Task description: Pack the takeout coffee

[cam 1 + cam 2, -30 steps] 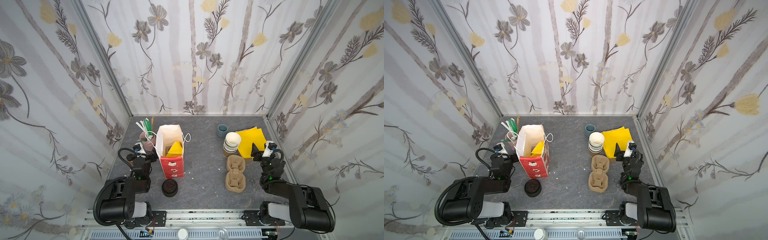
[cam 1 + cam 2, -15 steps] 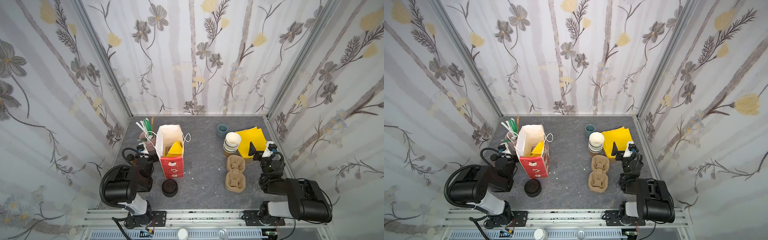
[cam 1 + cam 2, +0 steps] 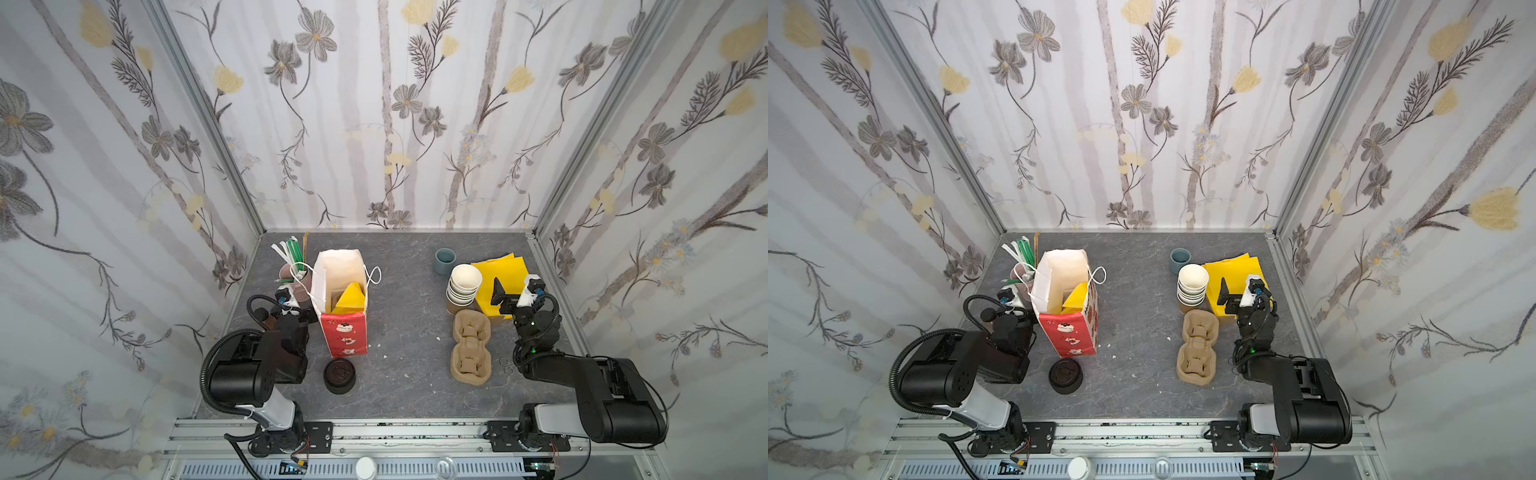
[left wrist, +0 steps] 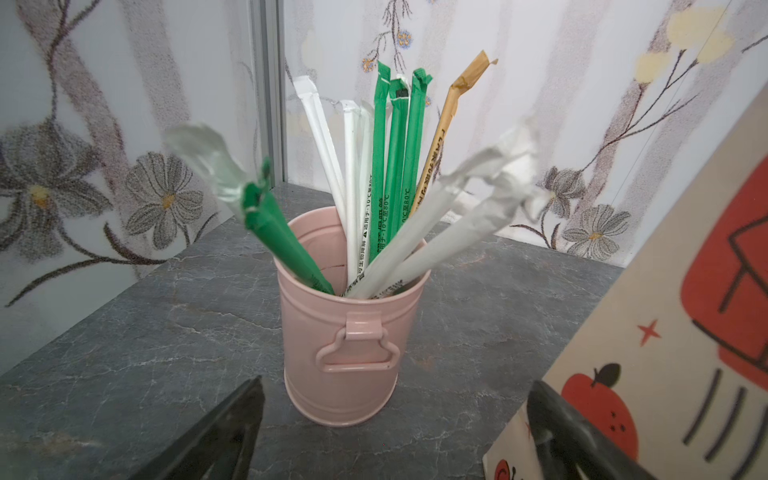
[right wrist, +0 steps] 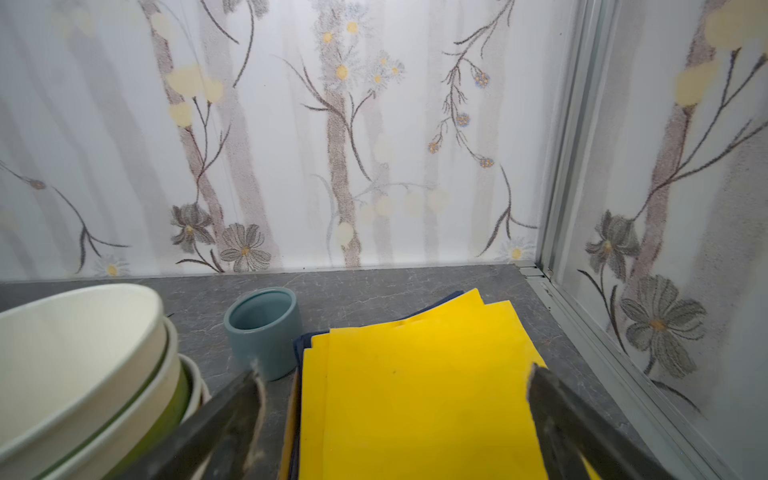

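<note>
A grey marbled desk [image 3: 407, 299] sits inside flowered walls [image 3: 374, 124]; I cannot spot the takeout coffee. Since a second ago the left arm [image 3: 249, 365] and right arm [image 3: 582, 374] have moved forward a little. The right end effector [image 5: 395, 370] gapes empty over yellow napkins [image 5: 415, 399], and the left end effector [image 4: 397, 382] gapes empty just before the pink straw bucket [image 4: 345, 332].

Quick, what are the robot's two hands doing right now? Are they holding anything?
Left gripper: open, holding nothing.
Right gripper: open, holding nothing.
</note>
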You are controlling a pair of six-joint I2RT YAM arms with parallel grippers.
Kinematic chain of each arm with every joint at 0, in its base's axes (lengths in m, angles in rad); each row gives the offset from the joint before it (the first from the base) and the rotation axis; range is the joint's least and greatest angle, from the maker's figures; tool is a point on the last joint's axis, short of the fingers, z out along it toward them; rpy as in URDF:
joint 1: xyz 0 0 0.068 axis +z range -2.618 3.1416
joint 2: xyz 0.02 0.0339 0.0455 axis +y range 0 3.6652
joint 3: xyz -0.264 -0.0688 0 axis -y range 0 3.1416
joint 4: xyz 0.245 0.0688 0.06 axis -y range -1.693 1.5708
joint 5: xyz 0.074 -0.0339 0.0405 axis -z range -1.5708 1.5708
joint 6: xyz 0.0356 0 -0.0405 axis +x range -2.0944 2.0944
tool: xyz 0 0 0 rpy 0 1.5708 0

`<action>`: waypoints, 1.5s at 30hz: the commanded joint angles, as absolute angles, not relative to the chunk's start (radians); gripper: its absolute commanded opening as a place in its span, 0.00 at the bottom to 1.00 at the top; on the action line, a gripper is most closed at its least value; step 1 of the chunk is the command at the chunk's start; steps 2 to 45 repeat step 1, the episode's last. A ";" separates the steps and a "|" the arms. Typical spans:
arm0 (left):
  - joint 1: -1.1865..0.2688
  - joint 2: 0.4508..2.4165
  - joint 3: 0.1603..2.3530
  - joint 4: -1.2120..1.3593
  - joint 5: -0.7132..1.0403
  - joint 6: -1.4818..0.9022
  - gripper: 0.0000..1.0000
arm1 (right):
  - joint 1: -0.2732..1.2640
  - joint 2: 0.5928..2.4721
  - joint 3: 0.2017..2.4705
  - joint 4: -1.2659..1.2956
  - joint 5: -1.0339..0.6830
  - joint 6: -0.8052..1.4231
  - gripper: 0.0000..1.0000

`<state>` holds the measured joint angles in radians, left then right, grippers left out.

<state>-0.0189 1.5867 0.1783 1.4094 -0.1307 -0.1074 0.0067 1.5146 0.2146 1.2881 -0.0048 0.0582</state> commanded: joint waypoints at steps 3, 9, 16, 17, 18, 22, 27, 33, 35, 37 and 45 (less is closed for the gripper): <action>-0.022 1.588 0.187 1.446 -0.138 -0.078 1.00 | 0.010 1.509 0.212 1.289 0.038 0.034 1.00; -0.022 1.588 0.187 1.446 -0.138 -0.078 1.00 | 0.010 1.509 0.212 1.289 0.038 0.034 1.00; -0.022 1.588 0.187 1.446 -0.138 -0.078 1.00 | 0.010 1.509 0.212 1.289 0.038 0.034 1.00; -0.022 1.588 0.187 1.446 -0.138 -0.078 1.00 | 0.010 1.509 0.212 1.289 0.038 0.034 1.00; -0.022 1.588 0.187 1.446 -0.138 -0.078 1.00 | 0.010 1.509 0.212 1.289 0.038 0.034 1.00; -0.022 1.588 0.187 1.446 -0.138 -0.078 1.00 | 0.010 1.509 0.212 1.289 0.038 0.034 1.00; -0.022 1.588 0.187 1.446 -0.138 -0.078 1.00 | 0.010 1.509 0.212 1.289 0.038 0.034 1.00; -0.022 1.588 0.187 1.446 -0.138 -0.078 1.00 | 0.010 1.509 0.212 1.289 0.038 0.034 1.00; -0.022 1.588 0.187 1.446 -0.138 -0.078 1.00 | 0.010 1.509 0.212 1.289 0.038 0.034 1.00; -0.022 1.588 0.187 1.446 -0.138 -0.078 1.00 | 0.010 1.509 0.212 1.289 0.038 0.034 1.00; -0.022 1.588 0.187 1.446 -0.138 -0.078 1.00 | 0.010 1.509 0.212 1.289 0.038 0.034 1.00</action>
